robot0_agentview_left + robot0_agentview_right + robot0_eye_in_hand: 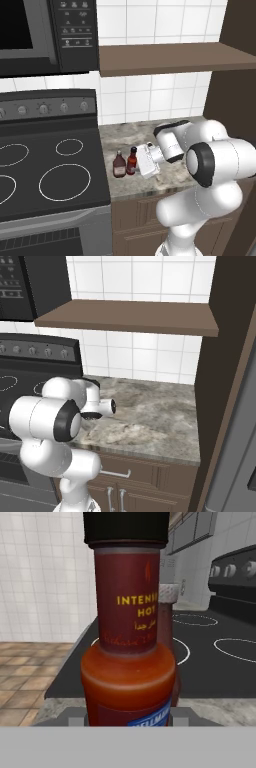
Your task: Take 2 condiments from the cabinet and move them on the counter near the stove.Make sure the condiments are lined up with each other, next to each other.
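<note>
Directly beside the stove (45,170) — maroon bottle (119,165), then red-orange bottle (132,161).

Red bottle (128,637) fills hand view; cap top and base cut off. Maroon bottle (169,612) mostly hidden behind it. Finger tips visible either side of red bottle. Gripper (142,161) in left view: fingers at red bottle, grip unclear. Stove (45,165) cut off at left. In right view, arm hides both bottles.
</note>
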